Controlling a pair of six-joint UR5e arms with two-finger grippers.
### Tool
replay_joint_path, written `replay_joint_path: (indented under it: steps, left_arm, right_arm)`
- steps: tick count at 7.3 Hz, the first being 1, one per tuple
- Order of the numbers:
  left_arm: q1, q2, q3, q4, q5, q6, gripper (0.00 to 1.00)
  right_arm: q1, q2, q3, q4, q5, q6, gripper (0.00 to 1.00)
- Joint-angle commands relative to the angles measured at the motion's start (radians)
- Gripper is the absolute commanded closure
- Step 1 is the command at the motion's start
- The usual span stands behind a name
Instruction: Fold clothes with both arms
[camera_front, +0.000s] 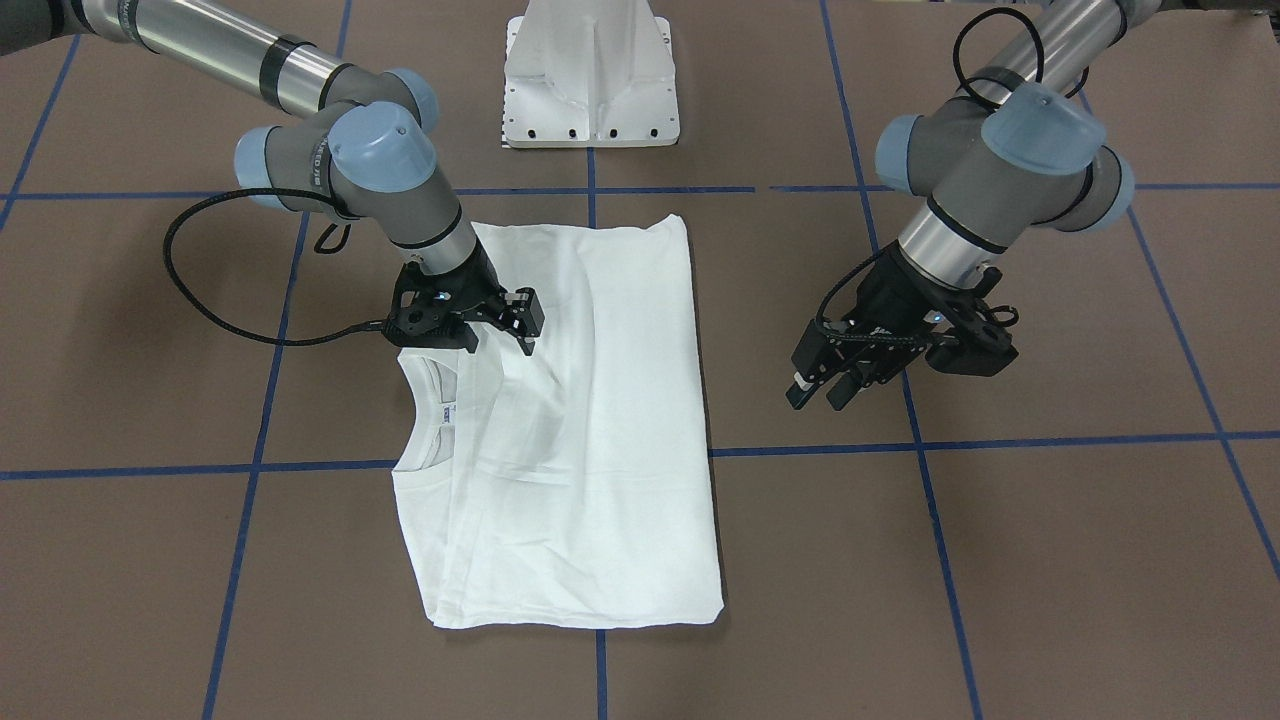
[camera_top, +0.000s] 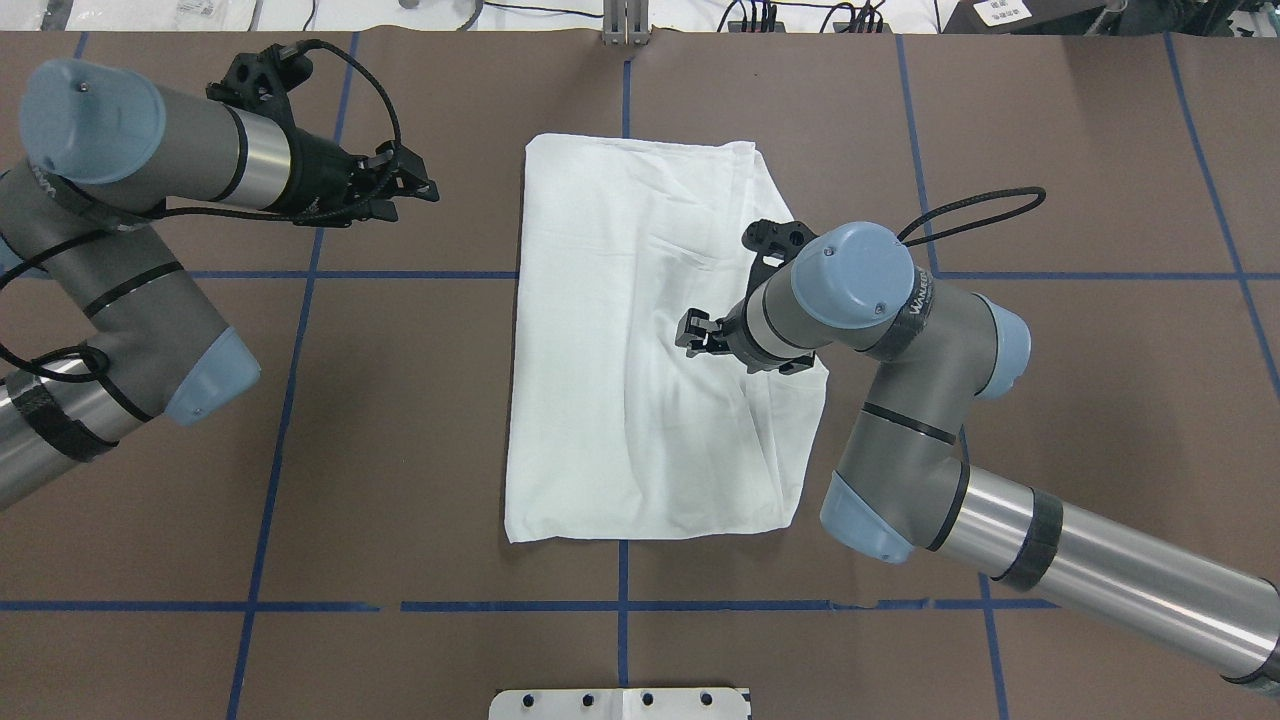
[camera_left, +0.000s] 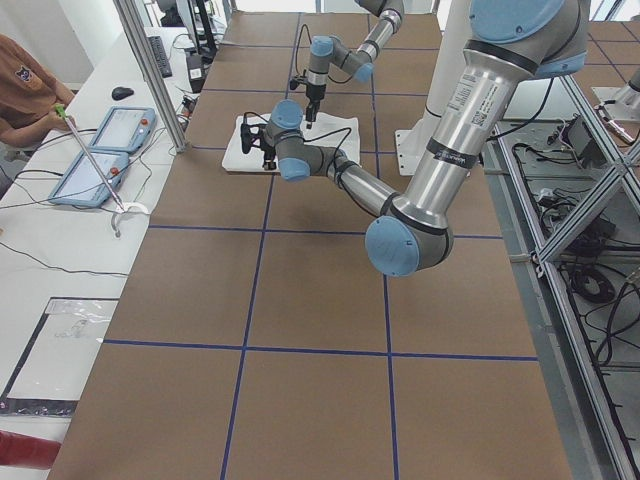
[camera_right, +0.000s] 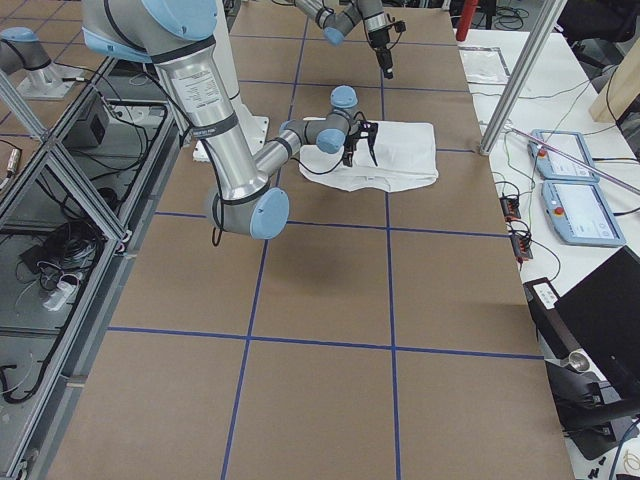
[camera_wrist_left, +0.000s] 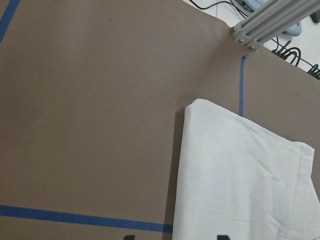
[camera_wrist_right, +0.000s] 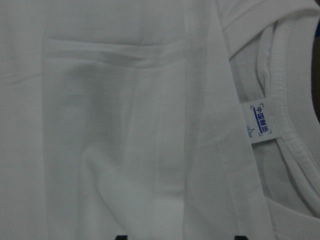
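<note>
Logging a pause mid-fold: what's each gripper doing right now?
Left gripper: open, holding nothing, off to the side of the white T-shirt.
Right gripper: open, low over the T-shirt, holding nothing.

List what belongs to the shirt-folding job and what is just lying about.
Job: T-shirt, left gripper, right gripper, both open.
Lying about: white base, tablets, mouse.

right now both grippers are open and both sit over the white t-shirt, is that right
Not quite. Both are open, but only the right gripper is over the white T-shirt. The left gripper is beside it, over the brown table, as the overhead exterior view shows.
</note>
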Motion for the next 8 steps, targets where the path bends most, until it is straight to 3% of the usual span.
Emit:
replay_joint_path:
  steps: [1,2,3,4,5,6,8]
  left_arm:
    - [0.002,-0.001,0.001,0.0,0.001,0.0,0.37]
    - [0.0,0.001,0.001,0.0,0.001,0.0,0.37]
    - [0.0,0.001,0.001,0.0,0.001,0.0,0.37]
    - [0.0,-0.001,0.001,0.0,0.001,0.0,0.37]
    - [0.0,-0.001,0.0,0.0,0.001,0.0,0.36]
    - [0.002,-0.001,0.0,0.0,0.001,0.0,0.36]
    - [0.002,-0.001,0.0,0.0,0.001,0.0,0.36]
  right_arm:
    - [0.002,0.001,-0.013,0.026,-0.001,-0.002,0.24]
    - [0.002,-0.001,-0.023,0.039,0.0,-0.001,0.28]
    - [0.0,0.001,-0.023,0.051,0.0,0.004,0.44]
    - [0.0,0.001,-0.023,0.051,0.0,0.004,0.62]
    - [0.002,0.001,-0.023,0.051,0.003,0.004,0.93]
    - [0.002,-0.001,-0.023,0.051,0.005,0.002,1.0]
    - [0.002,-0.001,-0.02,0.053,0.011,-0.002,1.0]
